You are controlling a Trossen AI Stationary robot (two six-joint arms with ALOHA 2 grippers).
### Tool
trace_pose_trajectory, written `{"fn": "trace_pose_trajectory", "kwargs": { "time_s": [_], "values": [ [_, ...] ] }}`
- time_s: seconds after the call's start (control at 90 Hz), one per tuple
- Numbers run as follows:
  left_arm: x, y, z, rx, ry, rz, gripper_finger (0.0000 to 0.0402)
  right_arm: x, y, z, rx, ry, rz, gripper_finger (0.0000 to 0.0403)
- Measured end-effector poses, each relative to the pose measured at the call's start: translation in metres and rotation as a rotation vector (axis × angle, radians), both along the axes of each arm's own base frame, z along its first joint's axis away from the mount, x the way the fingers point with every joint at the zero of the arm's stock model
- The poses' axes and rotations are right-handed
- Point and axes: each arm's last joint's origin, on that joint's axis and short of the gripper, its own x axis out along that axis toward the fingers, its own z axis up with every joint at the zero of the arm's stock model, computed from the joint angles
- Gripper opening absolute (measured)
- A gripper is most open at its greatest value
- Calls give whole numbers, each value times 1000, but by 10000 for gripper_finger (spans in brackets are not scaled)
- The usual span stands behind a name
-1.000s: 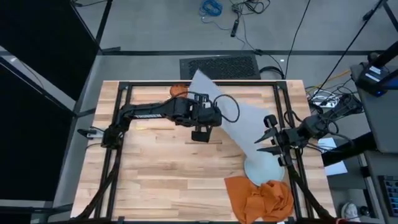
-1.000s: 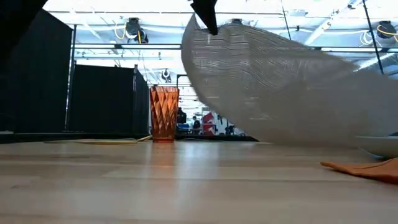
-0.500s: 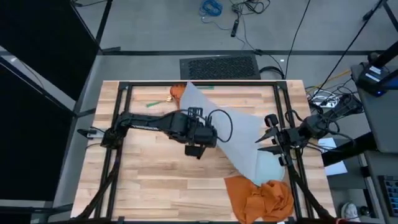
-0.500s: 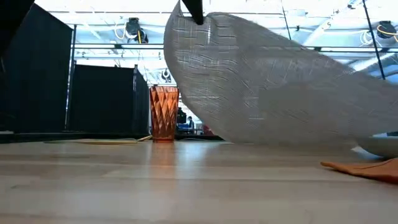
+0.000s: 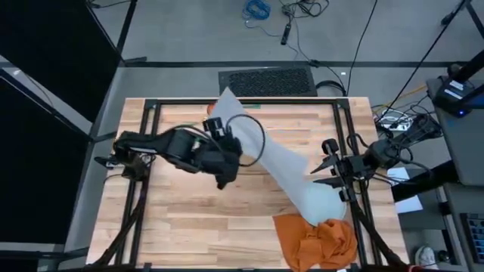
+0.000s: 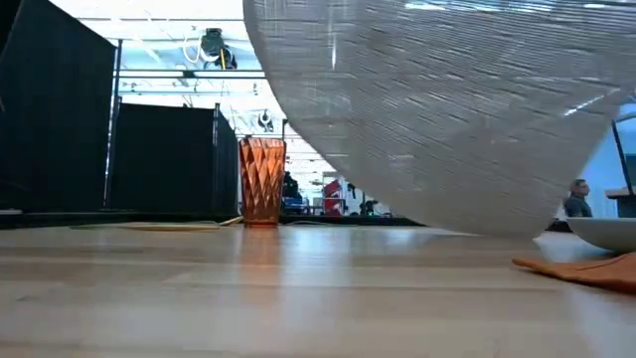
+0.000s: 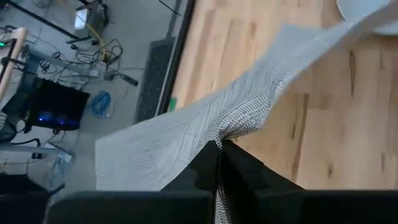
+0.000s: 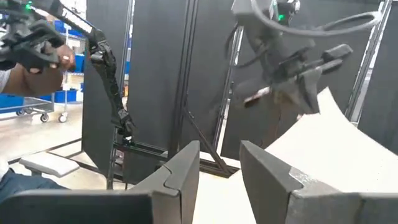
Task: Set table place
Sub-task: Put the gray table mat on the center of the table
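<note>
Placemat [image 5: 265,155] dragged leftward, left gripper [image 7: 219,163] clamping

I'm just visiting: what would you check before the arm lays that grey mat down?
1. Left end effector grips the placemat: ok, fingers pinch the weave.
2. Mat is clear of the table: not ok, its far end drapes toward the plate.
3. Orange glass is upright: ok.
4. Orange napkin is away from the landing spot: cannot tell.
5. Right end effector is out of the way: ok, open at the table's right edge.
</note>
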Motion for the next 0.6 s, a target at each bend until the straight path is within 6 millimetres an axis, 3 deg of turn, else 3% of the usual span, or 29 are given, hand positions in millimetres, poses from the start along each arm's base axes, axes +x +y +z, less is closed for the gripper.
{"fn": "trace_pose_trajectory", "kwargs": {
  "time_s": [0.156, 0.289, 0.444, 0.6],
  "values": [
    [-12, 15, -25, 17, 101, 71, 0, 0, 0, 0, 1, -1, 0, 102],
    [-38, 23, -49, -14, 154, 159, 0, 0, 0, 0, 8, 1, 2, 102],
    [-62, 6, -59, -67, 86, 178, 0, 0, -1, 1, 5, -12, -9, 102],
    [-67, -17, -55, -76, 5, 113, 0, 2, -6, 2, 4, -23, -47, 102]
  ]
}}
